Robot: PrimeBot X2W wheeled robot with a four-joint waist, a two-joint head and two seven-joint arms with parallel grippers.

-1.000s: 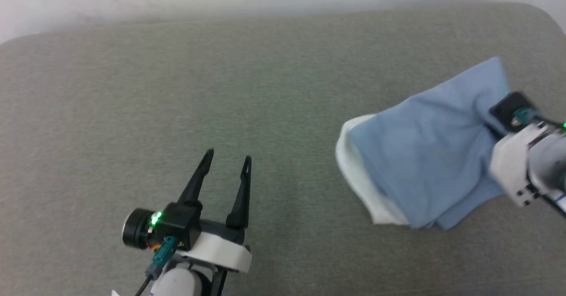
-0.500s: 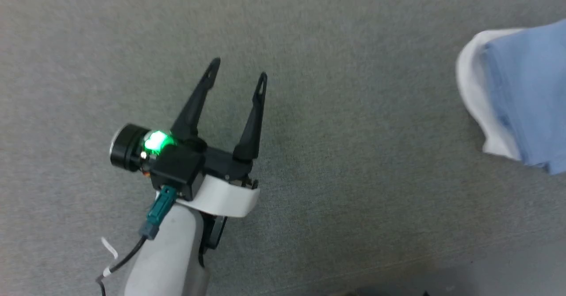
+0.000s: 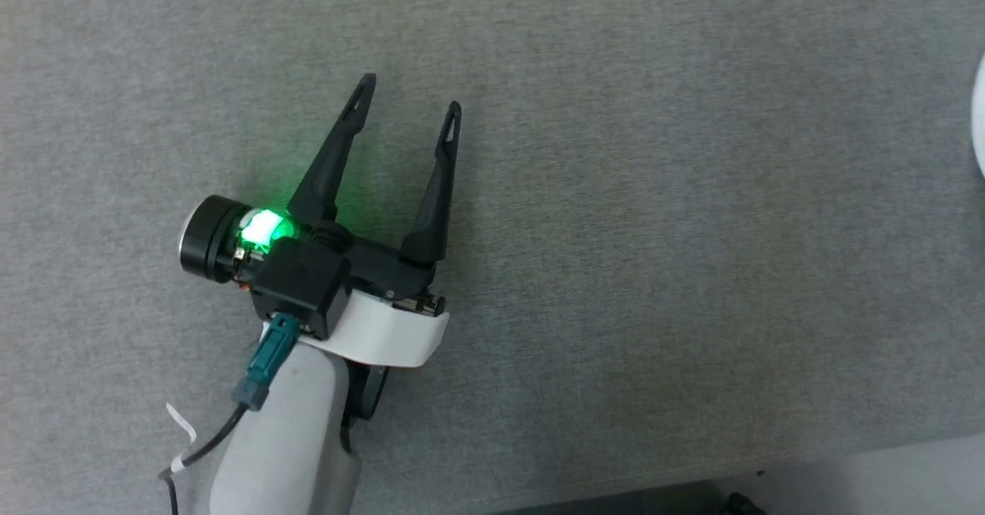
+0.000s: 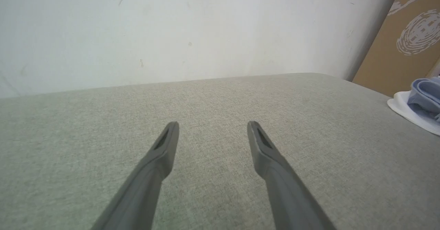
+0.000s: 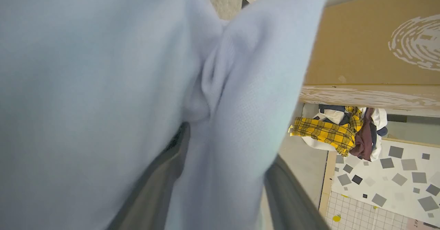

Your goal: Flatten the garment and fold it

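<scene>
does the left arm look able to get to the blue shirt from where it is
Probably yes, with a long sideways reach: the left arm's open fingers hover over bare grey surface, and the shirt lies off to their right with nothing between.

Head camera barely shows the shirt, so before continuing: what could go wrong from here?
1. The garment is bunched between the right claw's fingers, with the tips hidden. The grip can't be judged, so a pull may slip or drag wrinkles.
2. The head view catches a white sliver of it at the right edge, so placement is hard to monitor.
3. The left claw hangs open over bare grey surface, apart from the garment, so it can't steady it.
</scene>
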